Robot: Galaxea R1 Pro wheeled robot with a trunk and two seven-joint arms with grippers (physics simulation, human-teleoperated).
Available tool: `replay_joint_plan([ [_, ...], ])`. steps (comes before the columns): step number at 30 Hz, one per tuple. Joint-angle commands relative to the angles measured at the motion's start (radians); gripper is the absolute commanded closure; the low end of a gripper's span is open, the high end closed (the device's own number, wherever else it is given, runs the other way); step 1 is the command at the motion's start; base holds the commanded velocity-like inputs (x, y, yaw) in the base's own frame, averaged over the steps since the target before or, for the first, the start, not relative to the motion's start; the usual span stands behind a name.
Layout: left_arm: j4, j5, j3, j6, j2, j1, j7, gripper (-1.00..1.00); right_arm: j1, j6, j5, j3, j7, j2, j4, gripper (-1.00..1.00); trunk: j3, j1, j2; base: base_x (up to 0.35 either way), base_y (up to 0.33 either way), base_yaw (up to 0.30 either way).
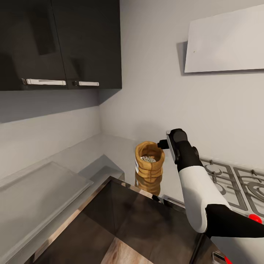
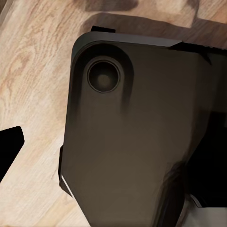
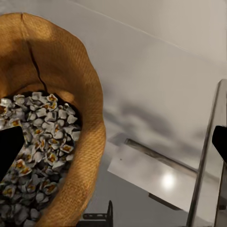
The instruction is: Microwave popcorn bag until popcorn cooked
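Your table (image 1: 117,146) is a glossy grey top running into the wall corner, reflective enough to mirror what stands on it. The popcorn bag (image 1: 149,160) sits upright on it, open, pale kernels visible inside (image 3: 42,156). Just to its right, a steel gas hob (image 1: 231,181) is set into the table.

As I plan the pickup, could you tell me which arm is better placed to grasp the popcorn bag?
Right. The right gripper hangs at the rim of the popcorn bag on the countertop; the left wrist camera faces the wooden floor.
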Motion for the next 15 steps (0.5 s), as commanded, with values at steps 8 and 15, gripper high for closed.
replay_joint_plan([
  [8, 0.000, 0.007, 0.002, -0.002, 0.000, 0.000, 0.000, -1.00, -0.001, 0.003, -0.014, -0.001, -0.008, 0.001, -0.001, -1.00, -0.001, 0.000, -0.001, 0.007, 0.000, 0.000],
  [15, 0.000, 0.007, 0.001, -0.002, 0.001, 0.000, 0.000, -1.00, -0.001, 0.003, -0.015, -0.001, -0.009, 0.001, -0.001, -1.00, -0.001, 0.000, -0.001, 0.129, 0.000, 0.000],
])
